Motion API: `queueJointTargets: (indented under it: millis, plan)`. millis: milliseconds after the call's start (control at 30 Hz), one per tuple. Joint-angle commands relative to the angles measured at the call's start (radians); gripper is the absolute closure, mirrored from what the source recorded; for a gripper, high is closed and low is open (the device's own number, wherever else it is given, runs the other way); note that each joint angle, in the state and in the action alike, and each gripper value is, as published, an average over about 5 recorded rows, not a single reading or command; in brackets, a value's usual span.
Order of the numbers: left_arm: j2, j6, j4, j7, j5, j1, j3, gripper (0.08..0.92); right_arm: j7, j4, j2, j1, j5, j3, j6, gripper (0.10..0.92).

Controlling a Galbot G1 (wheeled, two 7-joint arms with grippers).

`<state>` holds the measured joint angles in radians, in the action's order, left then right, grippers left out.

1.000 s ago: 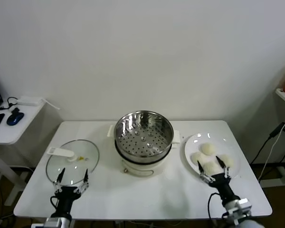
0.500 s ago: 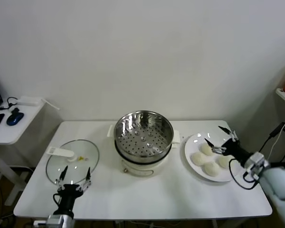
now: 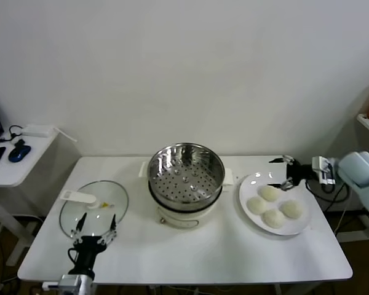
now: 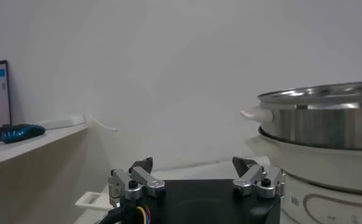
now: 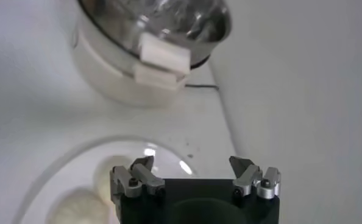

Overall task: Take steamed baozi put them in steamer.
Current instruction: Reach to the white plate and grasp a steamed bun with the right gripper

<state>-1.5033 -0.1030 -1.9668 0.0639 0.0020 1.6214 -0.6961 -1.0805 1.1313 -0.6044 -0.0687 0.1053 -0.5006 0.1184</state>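
Over the far right edge of the white plate [image 3: 253, 184] I hold the right pincer [image 3: 280, 173], jaws wide apart and empty. Four steamed baozi [image 3: 270, 206] lie on that plate, right of the steamer [image 3: 186, 175] at mid-desk [image 3: 190, 252]. At the near left, my left pincer [image 3: 95, 226] waits open by the glass lid [image 3: 93, 208].

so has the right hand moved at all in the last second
Yes. The open right hand went from the near edge of the flat white plate to its far edge.
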Motion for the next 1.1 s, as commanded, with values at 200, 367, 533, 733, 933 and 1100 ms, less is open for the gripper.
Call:
queueJointTargets:
  millis: [200,367,533,733,933,1100]
  plan:
    - [0.005,0.019,-0.024,-0.001,-0.021,-0.003,-0.002,0.177,-0.185,-0.281,-0.136,0.418,-0.078,-0.531,0.058,0.203]
    - [0.005,0.023,-0.024,-0.001,-0.021,-0.006,-0.003,0.177,-0.172,-0.348,-0.214,0.361,-0.14,-0.495,0.057,0.203]
    - [0.005,0.025,-0.023,-0.002,-0.019,-0.008,-0.005,0.177,-0.153,-0.375,-0.263,0.281,-0.196,-0.434,0.052,0.203]
    - [0.007,0.028,-0.021,-0.002,-0.019,-0.009,-0.008,0.177,-0.128,-0.418,-0.301,0.2,-0.264,-0.361,0.054,0.203]
    - [0.01,0.031,-0.016,-0.003,-0.018,-0.013,-0.01,0.177,-0.095,-0.467,-0.333,0.144,-0.326,-0.281,0.066,0.203]
    - [0.011,0.031,-0.009,-0.003,-0.016,-0.015,-0.01,0.177,-0.061,-0.502,-0.355,0.12,-0.36,-0.229,0.079,0.203]
